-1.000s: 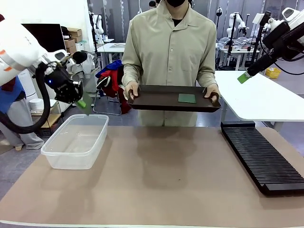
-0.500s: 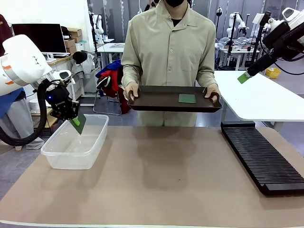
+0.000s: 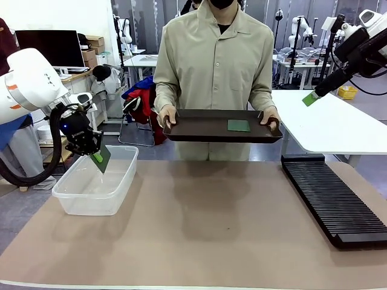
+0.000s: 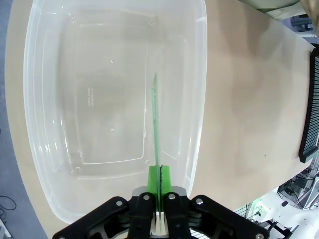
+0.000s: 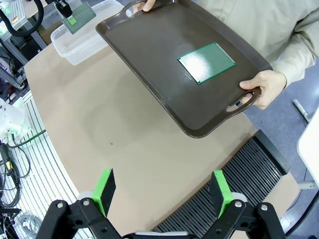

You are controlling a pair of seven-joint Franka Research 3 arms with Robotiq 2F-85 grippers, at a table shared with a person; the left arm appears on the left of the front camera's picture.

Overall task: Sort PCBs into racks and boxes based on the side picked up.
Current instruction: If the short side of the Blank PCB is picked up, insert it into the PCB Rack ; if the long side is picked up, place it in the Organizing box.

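Observation:
My left gripper (image 3: 97, 157) is shut on a green PCB (image 3: 103, 159), holding it edge-down over the clear box (image 3: 95, 181) at the table's left. From the left wrist the PCB (image 4: 155, 124) shows edge-on between the green pads (image 4: 166, 180), above the box's bare floor (image 4: 99, 99). A second PCB (image 3: 238, 125) lies flat on the brown tray (image 3: 199, 130) that the person holds with both hands. My right gripper (image 5: 162, 191) hangs open high at the right. The black rack (image 3: 331, 196) lies along the table's right side.
The person stands at the far edge, hands on the tray's handles (image 5: 261, 87). A white table (image 3: 329, 124) stands behind the rack. Brown table surface (image 3: 211, 229) lies bare between box and rack.
My left gripper has come down with the PCB, from above the box's far rim to just over the box. The right arm and the tray have stayed put.

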